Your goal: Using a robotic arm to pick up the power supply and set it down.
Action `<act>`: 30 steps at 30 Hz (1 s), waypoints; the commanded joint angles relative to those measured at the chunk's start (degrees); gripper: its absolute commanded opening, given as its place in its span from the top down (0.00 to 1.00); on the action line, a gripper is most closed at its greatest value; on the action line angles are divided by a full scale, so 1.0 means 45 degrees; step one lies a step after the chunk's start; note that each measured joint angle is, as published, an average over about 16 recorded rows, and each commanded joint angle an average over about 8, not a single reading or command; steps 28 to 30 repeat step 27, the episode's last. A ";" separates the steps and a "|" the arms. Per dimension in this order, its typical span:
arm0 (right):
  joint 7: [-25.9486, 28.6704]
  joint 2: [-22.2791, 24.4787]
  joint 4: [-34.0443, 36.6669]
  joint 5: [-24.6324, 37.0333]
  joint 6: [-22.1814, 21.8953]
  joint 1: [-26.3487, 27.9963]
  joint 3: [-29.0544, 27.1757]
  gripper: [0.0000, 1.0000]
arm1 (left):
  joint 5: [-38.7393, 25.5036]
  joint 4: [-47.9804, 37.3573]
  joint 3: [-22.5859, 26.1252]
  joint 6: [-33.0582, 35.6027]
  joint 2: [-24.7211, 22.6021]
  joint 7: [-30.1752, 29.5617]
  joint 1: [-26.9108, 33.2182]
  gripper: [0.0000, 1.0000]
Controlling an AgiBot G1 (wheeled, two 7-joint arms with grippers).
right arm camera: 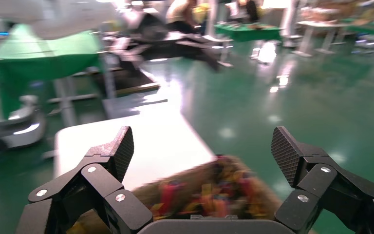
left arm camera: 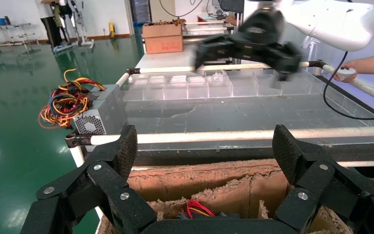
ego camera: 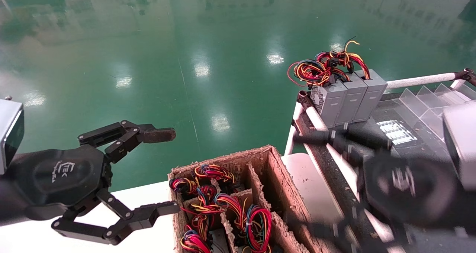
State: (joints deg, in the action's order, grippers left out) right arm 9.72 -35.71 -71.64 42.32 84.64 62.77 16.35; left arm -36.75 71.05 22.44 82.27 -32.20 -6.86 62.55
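Your right tool, the all-black-tipped one, sits at 4 o'clock in the head view, blurred, fingers spread wide with nothing between them; its wrist view confirms the wide gap above the cardboard box. Your left tool, with the brownish worn pad, hangs at 8 o'clock, also wide and empty. The box holds wire bundles in its compartments. Three grey power supplies stand side by side, touching, at 2 o'clock on the conveyor counter, wires on top.
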 commanded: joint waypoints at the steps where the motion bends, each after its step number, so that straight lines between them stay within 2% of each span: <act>1: 0.0249 0.0183 -0.0534 -0.0124 0.0288 -0.0325 -0.0085 0.00 | 0.0000 0.0000 0.0000 -0.0001 0.0000 0.0000 0.0000 0.00; 6: 0.0355 0.0303 -0.0870 -0.0223 0.0476 -0.0538 -0.0150 0.00 | 0.0001 -0.0003 -0.0001 -0.0001 0.0001 0.0001 -0.0002 0.00; 30: 0.0225 0.0170 -0.0462 -0.0123 0.0254 -0.0297 -0.0085 0.00 | 0.0002 -0.0002 0.0000 -0.0002 0.0002 0.0001 -0.0002 0.00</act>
